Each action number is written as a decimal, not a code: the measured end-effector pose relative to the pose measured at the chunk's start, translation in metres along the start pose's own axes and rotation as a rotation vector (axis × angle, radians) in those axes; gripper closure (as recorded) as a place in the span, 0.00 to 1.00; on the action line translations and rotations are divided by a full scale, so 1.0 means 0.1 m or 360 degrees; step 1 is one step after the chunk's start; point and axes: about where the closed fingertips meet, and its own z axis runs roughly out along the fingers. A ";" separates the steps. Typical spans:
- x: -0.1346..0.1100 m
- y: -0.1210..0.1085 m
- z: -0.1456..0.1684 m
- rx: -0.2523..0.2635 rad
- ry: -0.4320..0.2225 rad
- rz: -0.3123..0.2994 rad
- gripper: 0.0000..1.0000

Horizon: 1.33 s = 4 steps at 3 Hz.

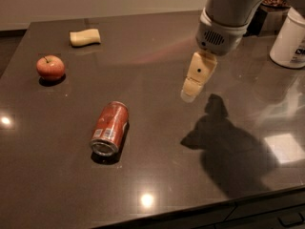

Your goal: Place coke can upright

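My pincer (189,93) hung above the tabletop (157,185) in the upper right part of the frame, pointing down and a little to the left. Its shadow fell on the dark surface below it, to the right. Seen from this side, I could not tell if the pincer was spread or pressed together. The can (109,128) lay on its side in the lower left part of the frame, well apart from the pincer, with one silver end turned to the bottom edge. An apple (50,67) stood near the left edge, and a pale block (86,36) lay in the upper left. A white container (290,39) stood at the right edge, partly cut off.
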 end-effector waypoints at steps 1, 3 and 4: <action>-0.34 0.13 0.16 -0.0017 0.0001 0.0138 0.00; -0.84 0.43 0.35 0.0001 -0.0020 0.0402 0.00; -1.04 0.54 0.39 0.0010 -0.0017 0.0489 0.00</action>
